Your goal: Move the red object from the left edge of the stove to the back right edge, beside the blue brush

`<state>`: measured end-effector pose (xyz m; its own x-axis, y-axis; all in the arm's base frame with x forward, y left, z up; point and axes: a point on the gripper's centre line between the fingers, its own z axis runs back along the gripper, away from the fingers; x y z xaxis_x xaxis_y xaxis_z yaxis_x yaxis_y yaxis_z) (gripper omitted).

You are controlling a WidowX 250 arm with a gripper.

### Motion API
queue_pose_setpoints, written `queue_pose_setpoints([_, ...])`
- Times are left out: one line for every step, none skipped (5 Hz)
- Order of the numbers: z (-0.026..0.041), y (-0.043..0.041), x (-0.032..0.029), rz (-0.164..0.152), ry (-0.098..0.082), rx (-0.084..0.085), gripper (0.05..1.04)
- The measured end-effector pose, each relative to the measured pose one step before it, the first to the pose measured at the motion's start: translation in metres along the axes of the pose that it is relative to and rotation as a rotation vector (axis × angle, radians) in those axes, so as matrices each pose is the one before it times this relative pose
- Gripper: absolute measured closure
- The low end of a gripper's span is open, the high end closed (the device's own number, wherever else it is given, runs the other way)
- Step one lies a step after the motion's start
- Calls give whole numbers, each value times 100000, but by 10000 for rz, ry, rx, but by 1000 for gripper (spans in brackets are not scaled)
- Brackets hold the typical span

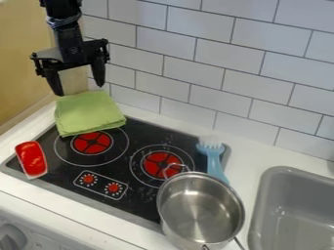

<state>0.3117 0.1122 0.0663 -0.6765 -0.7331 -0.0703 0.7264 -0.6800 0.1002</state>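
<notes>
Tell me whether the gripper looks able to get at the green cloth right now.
Likely yes: the gripper hangs open near the folded green cloth, and nothing lies on top of it.

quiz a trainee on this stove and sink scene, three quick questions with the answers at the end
1. True or false: the shiny round metal pot stands inside the smooth grey sink.
2. Multiple choice: which thing is nearest the black two-finger end effector?
a) the light blue plastic utensil
b) the folded light green cloth
c) the glossy red object
3. Fill in the blank: the flat black cooktop has ____ large round red burner discs.

Key: 1 false; 2 b; 3 two
</notes>
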Motion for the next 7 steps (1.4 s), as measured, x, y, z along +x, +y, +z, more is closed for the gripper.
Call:
queue_pose_setpoints([-1496, -638, 1449, 69, -596, -287, 85])
queue_pose_setpoints([-5, -259, 445, 263, -208, -97, 85])
queue_pose_setpoints([1166, -409, 937, 158, 38, -12, 85])
queue_pose_setpoints([479, -1275, 1346, 366, -184, -437, 85])
queue_pose_setpoints([-86, -1452, 1966, 188, -210, -310, 85])
queue_pose_setpoints([-1335, -1786, 1479, 247, -419, -460, 85])
queue_pose_setpoints([-713, -2114, 85, 556, -44, -751, 85])
